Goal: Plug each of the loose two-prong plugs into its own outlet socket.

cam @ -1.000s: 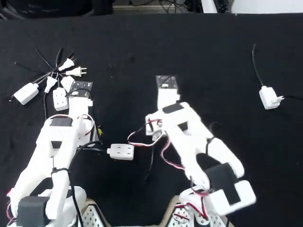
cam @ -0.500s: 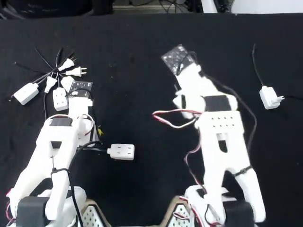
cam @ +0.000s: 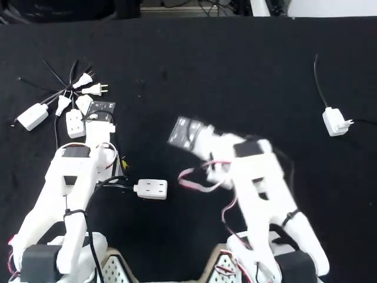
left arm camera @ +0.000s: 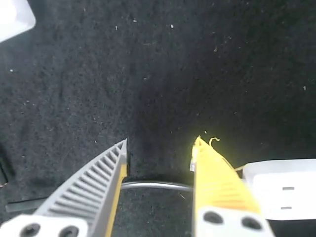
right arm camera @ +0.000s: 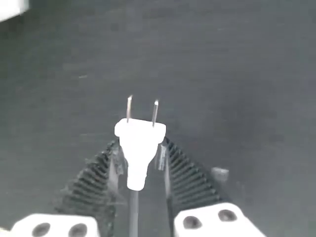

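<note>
Two grippers, two states. Right gripper point(right arm camera: 139, 147): jaws drawn in narrow round a white two-prong plug point(right arm camera: 140, 133). It is pinched by its body, both metal prongs stick out past the fingertips, and its cord runs back between the jaws. From above, this arm hangs over the middle of the tabletop.

Left gripper point(left arm camera: 160, 143): jaws wide apart, nothing between the tips. A dark cable point(left arm camera: 153, 186) crosses the gap low down, near the jaw roots. A white socket block point(left arm camera: 279, 190) lies just beside the yellow-edged jaw, slots facing up. From above it sits toward the near edge, left of centre.

Surface: black cloth tabletop point(cam: 247, 65), flecked with pale lint. Beyond the far edge is a strip of room with dark cables and a pale patch past the far right corner.

Far left corner: a cluster of loose plugs point(cam: 88, 84), white on black cords that fan out. With them are a second socket block point(cam: 75, 122) and a boxy adapter point(cam: 32, 116). Near the right edge, well apart from the rest, lies a small adapter point(cam: 334, 122). Its prongs point at that edge and its black cord runs toward the far edge.
</note>
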Controlling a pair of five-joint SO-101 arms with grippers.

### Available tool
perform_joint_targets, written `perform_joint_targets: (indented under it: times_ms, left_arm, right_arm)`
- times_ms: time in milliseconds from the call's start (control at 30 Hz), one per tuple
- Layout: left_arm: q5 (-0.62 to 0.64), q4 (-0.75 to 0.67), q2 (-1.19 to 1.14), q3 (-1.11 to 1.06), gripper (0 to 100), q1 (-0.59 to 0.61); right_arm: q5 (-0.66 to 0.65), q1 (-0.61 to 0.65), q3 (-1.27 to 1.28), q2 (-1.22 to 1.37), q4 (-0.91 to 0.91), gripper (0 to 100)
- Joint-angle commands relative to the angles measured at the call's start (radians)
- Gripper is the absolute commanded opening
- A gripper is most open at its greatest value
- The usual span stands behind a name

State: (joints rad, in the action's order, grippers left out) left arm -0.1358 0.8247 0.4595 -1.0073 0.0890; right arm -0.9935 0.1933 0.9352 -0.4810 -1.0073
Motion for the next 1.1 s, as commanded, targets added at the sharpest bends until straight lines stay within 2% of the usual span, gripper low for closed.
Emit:
perform_joint_targets:
  times_ms: [0,133,300,400,500,667,767,867,1067]
  left_arm:
    - [0.009,-0.009,0.026,0.007,21,0.004]
    - [0.009,-0.006,0.026,0.007,21,0.004]
    - [0.009,-0.005,0.026,0.007,21,0.005]
    - [0.009,-0.005,0.026,0.007,21,0.004]
    - [0.009,-0.005,0.026,0.007,21,0.004]
    - [0.009,-0.005,0.026,0.007,21,0.012]
    - [0.009,-0.003,0.026,0.005,21,0.012]
    - [0.009,-0.006,0.026,-0.002,21,0.010]
    - [0.009,-0.009,0.026,-0.002,21,0.005]
  right_arm:
    - [0.091,0.104,0.101,-0.036,-0.006,5.6]
    - [0.103,0.140,0.117,-0.044,-0.009,16.9]
    - [0.112,0.138,0.025,-0.044,-0.098,17.6]
    - [0.173,0.138,-0.051,-0.038,-0.152,17.6]
    - [0.207,0.137,-0.045,-0.035,-0.075,17.6]
    - [0.203,0.135,0.105,-0.035,0.161,17.6]
    - [0.203,0.114,0.154,-0.042,0.226,17.6]
    - [0.203,0.078,0.130,-0.042,0.190,17.6]
    - [0.199,0.074,-0.007,-0.044,-0.054,17.6]
